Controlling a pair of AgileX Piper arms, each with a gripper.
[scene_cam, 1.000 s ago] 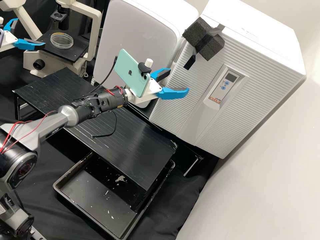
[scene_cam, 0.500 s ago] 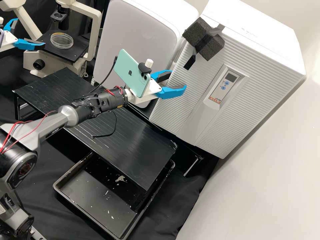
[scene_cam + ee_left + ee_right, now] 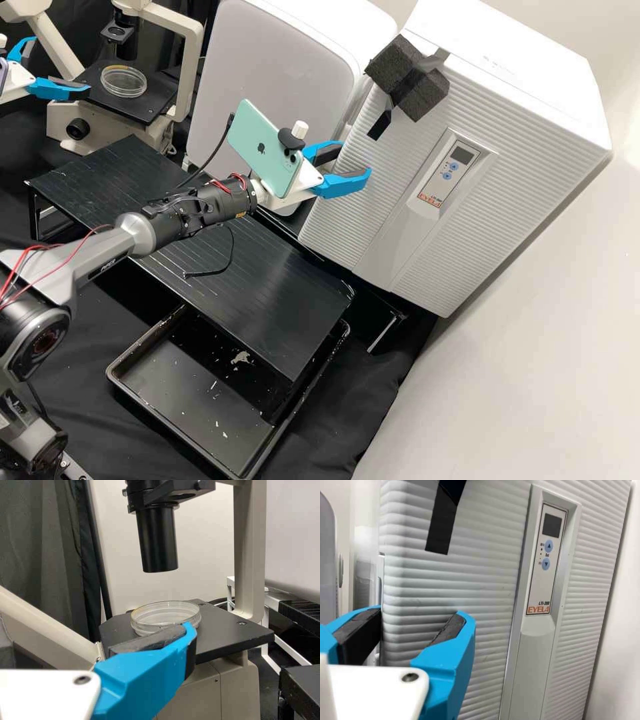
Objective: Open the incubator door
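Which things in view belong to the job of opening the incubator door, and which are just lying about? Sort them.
For the job:
- incubator door, ribbed and white
- right gripper, jaws apart

Just lying about:
- microscope
- clear dish on its stage
- black stand
- black tray, partly beneath the stand

A black slatted stand [image 3: 273,287] spans the bench. Just beyond its left end is a microscope [image 3: 153,103], carrying a clear round dish [image 3: 124,81] on its stage past that same end. A grey-fronted cabinet [image 3: 280,73] rises behind the stand. A black tray [image 3: 193,393] with pale flecks lies partly beneath it, and black cloth [image 3: 363,400] spreads below and around it.
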